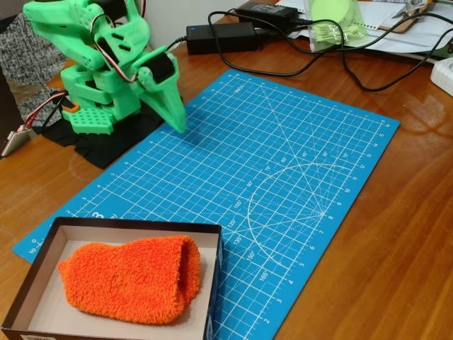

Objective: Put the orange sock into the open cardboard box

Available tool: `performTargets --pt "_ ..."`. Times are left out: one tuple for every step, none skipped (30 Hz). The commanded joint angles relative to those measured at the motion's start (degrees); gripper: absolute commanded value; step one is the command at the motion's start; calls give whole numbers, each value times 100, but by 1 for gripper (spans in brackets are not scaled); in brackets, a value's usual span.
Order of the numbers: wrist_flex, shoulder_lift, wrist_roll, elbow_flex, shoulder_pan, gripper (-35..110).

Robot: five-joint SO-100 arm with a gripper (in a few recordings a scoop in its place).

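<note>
Fixed view: the orange sock is seen lying inside the open cardboard box at the lower left of the frame, resting on the pale floor of the box with its open cuff turned toward the right wall. No part of the sock is seen hanging over the rim. The task is therefore judged to be done as far as placement goes; at most a retreat of the arm to rest is judged to be left.

The green claw is found in the upper left of the frame, well apart from the sock and box, with its pointed tip lowered just over the upper-left long edge of the blue cutting mat that is spread on the wooden bench. Nothing is held in it. The fingers appear drawn together to a narrow point, though the gap between them cannot be made out with certainty from this angle
</note>
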Motion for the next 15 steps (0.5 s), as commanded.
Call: performTargets --pt "237 466 70 211 202 0" --pt "308 580 70 229 211 0" --pt "422 765 44 255 141 0" --pt "475 835 -9 281 70 0" --pt "475 826 -18 272 53 0" --pt "483 826 0 272 62 0" --pt "501 826 44 272 114 0" --pt "510 835 88 272 193 0" --pt "527 835 141 272 264 0" --pt "536 835 167 264 316 0" --pt "545 835 176 264 325 0" --pt "545 835 167 264 316 0" --pt "554 835 149 264 264 0" --pt "554 835 132 264 211 0" --pt "554 835 123 255 176 0"
